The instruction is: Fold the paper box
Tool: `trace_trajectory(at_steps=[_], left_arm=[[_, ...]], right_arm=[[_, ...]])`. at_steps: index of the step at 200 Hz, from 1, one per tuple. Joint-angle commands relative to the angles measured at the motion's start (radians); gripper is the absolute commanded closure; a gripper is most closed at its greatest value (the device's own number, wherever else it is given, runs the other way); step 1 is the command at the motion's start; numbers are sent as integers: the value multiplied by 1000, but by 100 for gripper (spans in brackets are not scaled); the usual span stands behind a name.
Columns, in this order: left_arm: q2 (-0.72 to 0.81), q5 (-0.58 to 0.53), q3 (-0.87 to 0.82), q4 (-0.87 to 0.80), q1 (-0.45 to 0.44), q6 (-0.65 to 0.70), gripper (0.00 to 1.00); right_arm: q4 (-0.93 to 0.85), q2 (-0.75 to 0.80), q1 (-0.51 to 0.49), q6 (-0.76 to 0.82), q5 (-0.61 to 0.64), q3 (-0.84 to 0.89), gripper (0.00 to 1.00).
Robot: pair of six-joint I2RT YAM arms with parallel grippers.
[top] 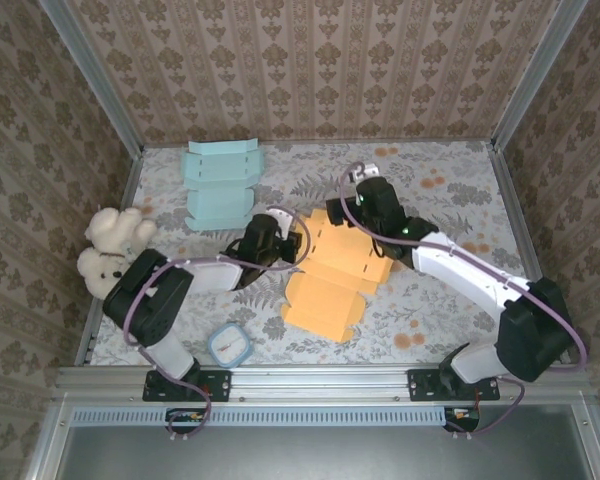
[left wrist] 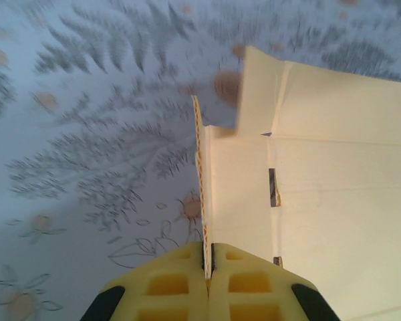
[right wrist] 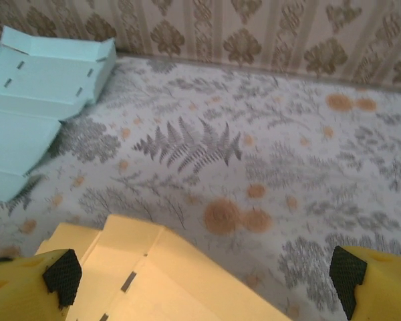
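An orange flat cardboard box blank lies on the flowered table in the middle of the top view. My left gripper is at its left edge, shut on a raised side flap that stands on edge between the yellow fingers. My right gripper hovers over the blank's far end, open, its yellow fingers wide apart with the blank's corner below them. Slots show in the blank's panel.
A light blue box blank lies at the back left; it also appears in the right wrist view. A white teddy bear sits at the left edge. A small blue-rimmed square object lies near the front rail.
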State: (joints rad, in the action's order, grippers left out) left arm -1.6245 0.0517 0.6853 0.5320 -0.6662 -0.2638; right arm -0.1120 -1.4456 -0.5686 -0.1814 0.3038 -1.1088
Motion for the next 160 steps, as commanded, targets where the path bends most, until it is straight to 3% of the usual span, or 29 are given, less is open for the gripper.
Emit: trace_trajectory(at_steps=[1,18,46,63,77,84,116,160], left_arm=[[96,-77,-81,225,8,42,100],[136,-78,-155,337,8,67,100],[178,-84,-272,522,9,120,100],[187,-102,-308,573,9,141,100],[189,-118,-327,602,8,148,100],[189,-122,-339,624,8,151,100],[182,-86,-385,739,5,167,100],[165,-84,-380,750,-6,194,100]], right_arm=[[-152,-62,-7,179,-65,-165,3],[-269,-104,-5,326,-122,-271,6],[-439,-136,20,706,-239,-344,9],[-614,-164,69,883,-348,-411,18],[-709,-171,131,1045,-466,-430,32],[-740,-170,159,1130,-506,-431,33],[-815,-208,260,1212,-588,-486,33],[-850,-271,267,1283,-632,-537,42]])
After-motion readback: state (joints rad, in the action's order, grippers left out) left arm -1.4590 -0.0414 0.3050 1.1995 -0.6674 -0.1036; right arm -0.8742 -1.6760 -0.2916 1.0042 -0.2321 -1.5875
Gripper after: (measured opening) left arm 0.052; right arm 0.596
